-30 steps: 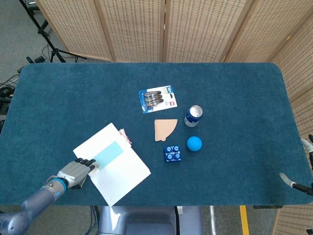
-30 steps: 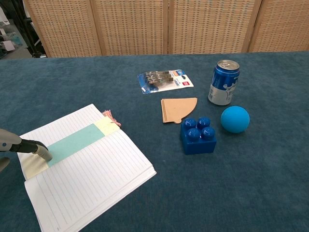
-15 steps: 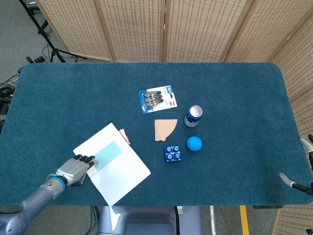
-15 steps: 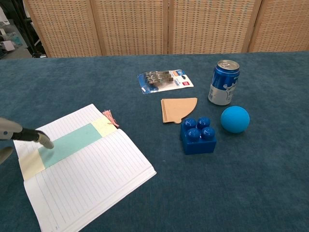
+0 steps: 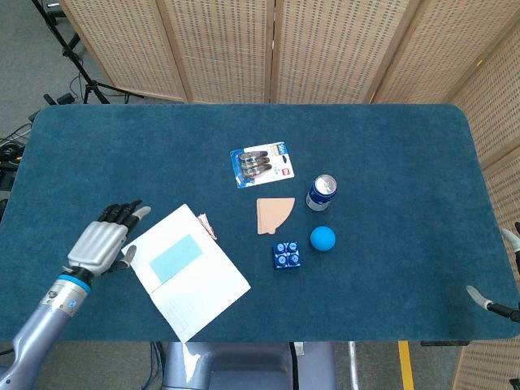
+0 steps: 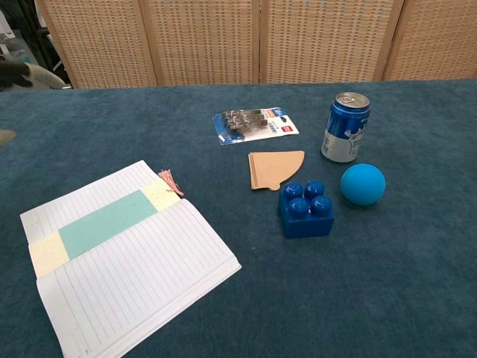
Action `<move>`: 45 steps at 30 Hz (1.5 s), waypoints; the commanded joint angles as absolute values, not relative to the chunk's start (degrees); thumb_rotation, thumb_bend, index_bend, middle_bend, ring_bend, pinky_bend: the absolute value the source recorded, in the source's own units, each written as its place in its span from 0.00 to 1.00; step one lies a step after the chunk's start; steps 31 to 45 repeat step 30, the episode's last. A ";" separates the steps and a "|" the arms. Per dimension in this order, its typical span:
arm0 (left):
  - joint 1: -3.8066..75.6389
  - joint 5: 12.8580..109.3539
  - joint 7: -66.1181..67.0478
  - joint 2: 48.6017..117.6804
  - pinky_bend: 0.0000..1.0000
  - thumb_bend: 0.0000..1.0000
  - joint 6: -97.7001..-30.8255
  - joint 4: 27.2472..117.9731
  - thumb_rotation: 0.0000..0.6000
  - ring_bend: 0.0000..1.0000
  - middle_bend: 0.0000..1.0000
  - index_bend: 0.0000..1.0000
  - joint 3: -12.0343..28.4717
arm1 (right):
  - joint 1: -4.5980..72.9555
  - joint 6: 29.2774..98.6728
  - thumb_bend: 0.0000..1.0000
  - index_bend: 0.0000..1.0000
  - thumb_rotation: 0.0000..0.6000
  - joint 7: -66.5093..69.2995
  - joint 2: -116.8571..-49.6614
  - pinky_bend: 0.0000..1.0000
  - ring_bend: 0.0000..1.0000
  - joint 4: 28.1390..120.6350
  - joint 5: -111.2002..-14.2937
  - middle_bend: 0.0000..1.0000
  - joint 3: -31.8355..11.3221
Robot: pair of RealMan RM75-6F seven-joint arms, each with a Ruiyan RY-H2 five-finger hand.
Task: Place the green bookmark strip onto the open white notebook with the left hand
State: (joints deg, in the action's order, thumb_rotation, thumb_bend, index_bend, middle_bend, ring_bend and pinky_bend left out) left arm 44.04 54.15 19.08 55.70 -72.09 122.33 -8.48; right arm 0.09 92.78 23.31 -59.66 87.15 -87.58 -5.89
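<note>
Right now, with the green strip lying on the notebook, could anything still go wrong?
Possibly. The left robot hand hovers open just beside the white notebook; a careless sweep could nudge the page and shift the green bookmark strip. The strip lies loose across the page, so it could slide off.

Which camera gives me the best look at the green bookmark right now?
The chest view. The bookmark fills more of the frame there, lying flat across the notebook, with its pale ends and pink tassel distinct. The head view shows it only as a small green patch on the page, with the left hand clear of it.
</note>
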 commanded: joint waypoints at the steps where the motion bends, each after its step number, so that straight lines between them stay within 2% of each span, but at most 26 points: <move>1: 36.03 62.76 14.82 59.38 0.00 0.30 -81.46 117.06 1.00 0.00 0.00 0.08 -7.04 | 0.20 92.47 0.18 0.06 1.00 22.81 -59.77 0.00 0.00 87.09 -87.20 0.00 -6.02; 9: 27.71 71.66 10.59 63.93 0.00 0.29 -89.55 105.52 1.00 0.00 0.00 0.08 -7.71 | 0.62 91.72 0.18 0.06 1.00 18.50 -60.64 0.00 0.00 87.57 -86.24 0.00 -6.36; 13: 23.17 75.66 11.18 67.05 0.00 0.28 -93.85 96.55 1.00 0.00 0.00 0.08 -8.82 | 1.02 91.43 0.18 0.06 1.00 13.00 -61.74 0.00 0.00 88.30 -86.13 0.00 -6.34; 18: 16.05 76.08 4.58 71.59 0.00 0.28 -97.90 85.37 1.00 0.00 0.00 0.08 -8.11 | 2.23 90.13 0.18 0.06 1.00 3.75 -64.33 0.00 0.00 89.41 -85.70 0.00 -6.41; 20: 14.66 76.65 3.08 72.32 0.00 0.28 -98.82 83.49 1.00 0.00 0.00 0.08 -7.45 | 2.35 90.40 0.18 0.06 1.00 2.20 -64.98 0.00 0.00 89.42 -85.90 0.00 -6.46; 24: 11.59 77.43 0.02 72.87 0.00 0.27 -100.77 81.20 1.00 0.00 0.00 0.08 -5.96 | 2.66 89.94 0.18 0.06 1.00 -0.83 -66.25 0.00 0.00 89.30 -86.63 0.00 -5.78; 30: 10.40 77.44 -2.56 72.08 0.00 0.27 -97.91 81.98 1.00 0.00 0.00 0.08 -4.05 | 3.35 88.47 0.18 0.06 1.00 -2.24 -67.01 0.00 0.00 89.31 -86.85 0.00 -5.28; 45: 10.40 77.44 -2.56 72.08 0.00 0.27 -97.91 81.98 1.00 0.00 0.00 0.08 -4.05 | 3.35 88.47 0.18 0.06 1.00 -2.24 -67.01 0.00 0.00 89.31 -86.85 0.00 -5.28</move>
